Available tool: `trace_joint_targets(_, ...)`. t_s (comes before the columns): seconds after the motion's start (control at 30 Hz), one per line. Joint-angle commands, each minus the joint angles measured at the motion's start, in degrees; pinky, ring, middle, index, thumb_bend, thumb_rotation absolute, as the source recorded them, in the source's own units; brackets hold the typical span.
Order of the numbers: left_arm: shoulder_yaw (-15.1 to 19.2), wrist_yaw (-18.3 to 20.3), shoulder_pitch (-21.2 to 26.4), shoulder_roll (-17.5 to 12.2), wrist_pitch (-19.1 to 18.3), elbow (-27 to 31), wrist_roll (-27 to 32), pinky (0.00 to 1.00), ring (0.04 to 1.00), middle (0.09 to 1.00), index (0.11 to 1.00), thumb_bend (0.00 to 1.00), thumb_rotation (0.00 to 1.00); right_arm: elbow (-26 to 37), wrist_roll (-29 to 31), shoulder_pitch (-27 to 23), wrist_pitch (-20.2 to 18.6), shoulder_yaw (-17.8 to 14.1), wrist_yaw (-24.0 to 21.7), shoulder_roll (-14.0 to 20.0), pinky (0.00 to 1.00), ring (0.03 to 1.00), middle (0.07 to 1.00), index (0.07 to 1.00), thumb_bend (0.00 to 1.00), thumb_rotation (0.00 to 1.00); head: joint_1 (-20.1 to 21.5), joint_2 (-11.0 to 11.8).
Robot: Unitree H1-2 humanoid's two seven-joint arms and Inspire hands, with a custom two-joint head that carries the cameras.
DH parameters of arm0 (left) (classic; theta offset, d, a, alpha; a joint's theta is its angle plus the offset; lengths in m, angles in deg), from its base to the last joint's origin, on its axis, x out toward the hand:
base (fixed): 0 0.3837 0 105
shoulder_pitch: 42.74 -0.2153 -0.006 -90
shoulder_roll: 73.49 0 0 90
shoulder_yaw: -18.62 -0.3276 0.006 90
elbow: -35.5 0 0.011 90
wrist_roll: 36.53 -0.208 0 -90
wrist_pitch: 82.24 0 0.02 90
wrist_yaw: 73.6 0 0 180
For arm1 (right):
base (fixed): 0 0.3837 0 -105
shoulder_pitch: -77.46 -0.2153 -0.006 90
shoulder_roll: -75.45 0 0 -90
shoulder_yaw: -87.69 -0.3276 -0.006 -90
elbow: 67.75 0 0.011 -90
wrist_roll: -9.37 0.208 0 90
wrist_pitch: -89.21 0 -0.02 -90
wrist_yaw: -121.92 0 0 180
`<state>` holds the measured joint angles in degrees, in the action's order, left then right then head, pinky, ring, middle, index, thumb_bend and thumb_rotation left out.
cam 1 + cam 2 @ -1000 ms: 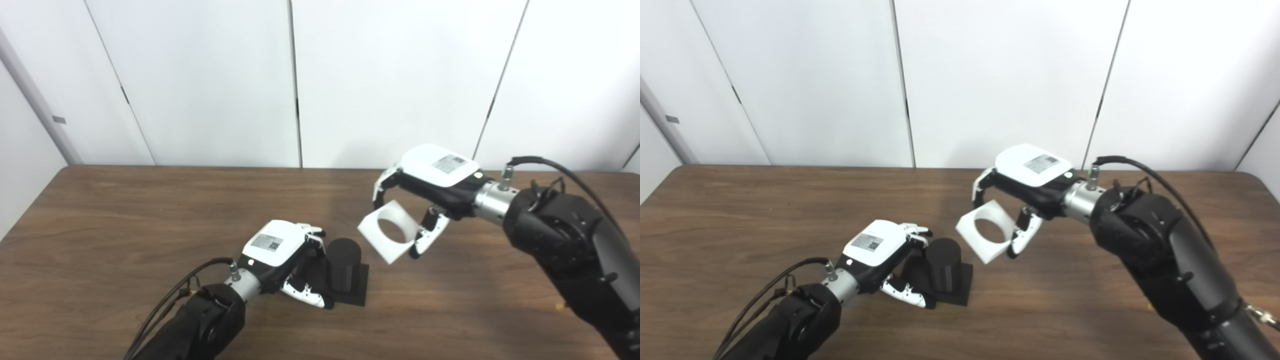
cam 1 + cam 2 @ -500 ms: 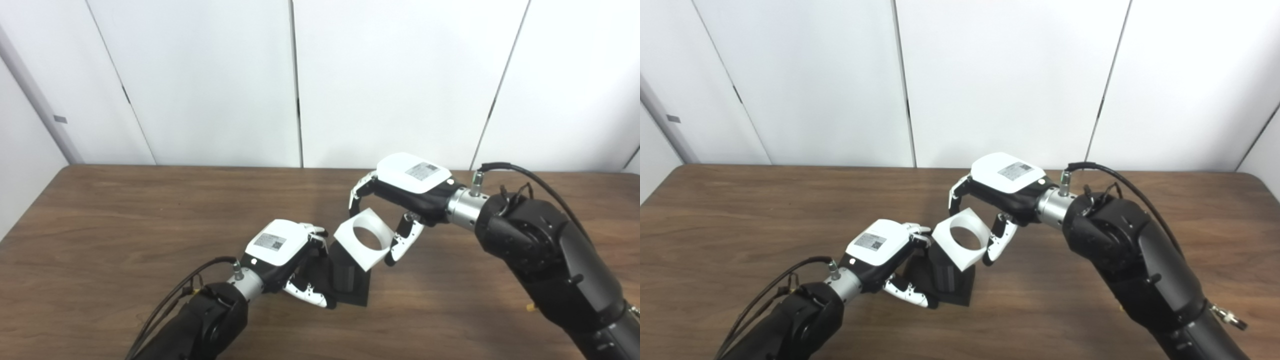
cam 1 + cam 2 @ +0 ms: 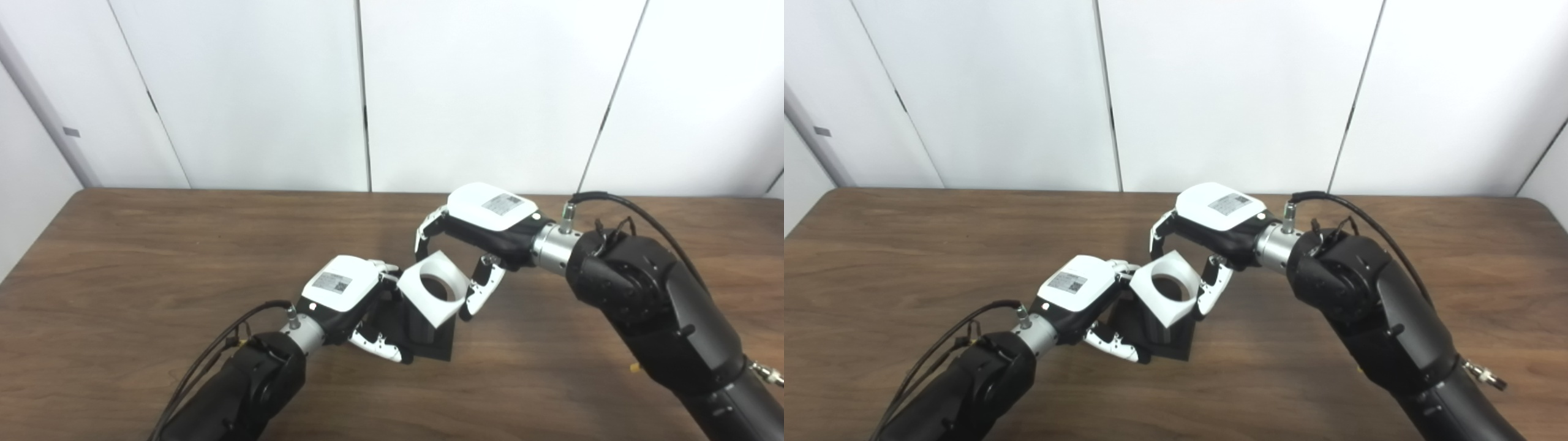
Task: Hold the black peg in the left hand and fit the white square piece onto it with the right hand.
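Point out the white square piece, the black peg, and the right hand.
white square piece (image 3: 418, 305): left eye view, its lower left face beside the round hole.
black peg (image 3: 1156, 334): right eye view, its side below the white piece.
right hand (image 3: 490, 211): left eye view, its white back cover.

Your right hand (image 3: 1195, 245) holds the white square (image 3: 1162, 290) tilted over the black peg (image 3: 1159, 327), which your left hand (image 3: 1090, 306) grips mid-table (image 3: 906, 245).

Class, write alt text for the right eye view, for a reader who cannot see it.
The right hand holds a white square piece tilted over the top of a black peg, whose dark top shows through its round hole. The left hand grips the peg at its base on a wooden table.
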<state>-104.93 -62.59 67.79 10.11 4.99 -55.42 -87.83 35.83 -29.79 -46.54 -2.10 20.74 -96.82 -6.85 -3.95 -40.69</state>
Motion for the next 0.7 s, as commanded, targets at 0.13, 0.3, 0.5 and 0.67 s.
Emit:
trace_joint_targets(0.13,-3.28,5.25,-2.5,0.71,-0.17,-1.04,-2.36,0.8,0.867,0.852,0.493,0.52,0.07,-0.48,0.09,-1.88,0.73,0.12,0.61,-0.6,0.79,0.79,0.724,0.476,0.52,0.13,-0.13,-0.16)
trace_joint_targets(0.3,-3.42,5.14,-2.36,0.98,-0.26,-1.22,-2.49,0.8,0.863,0.852,0.493,0.52,0.07,-1.57,-0.08,-2.0,1.25,0.87,0.65,-1.17,0.8,0.787,0.721,0.476,0.52,0.13,-0.26,-0.22)
trace_joint_targets(0.5,-3.6,4.99,-2.24,1.27,-0.14,-1.33,-2.64,0.79,0.864,0.849,0.492,0.52,0.07,-2.5,-1.33,-3.13,0.93,3.03,-0.89,-1.84,0.83,0.801,0.729,0.476,0.52,0.13,-0.55,-0.34)
trace_joint_targets(0.67,-3.68,5.03,-2.14,1.44,-0.19,-1.52,-2.63,0.79,0.868,0.853,0.492,0.52,0.07,-3.86,-1.93,-4.0,1.81,4.4,-1.23,-2.5,0.83,0.807,0.727,0.476,0.52,0.13,-0.61,-0.52)
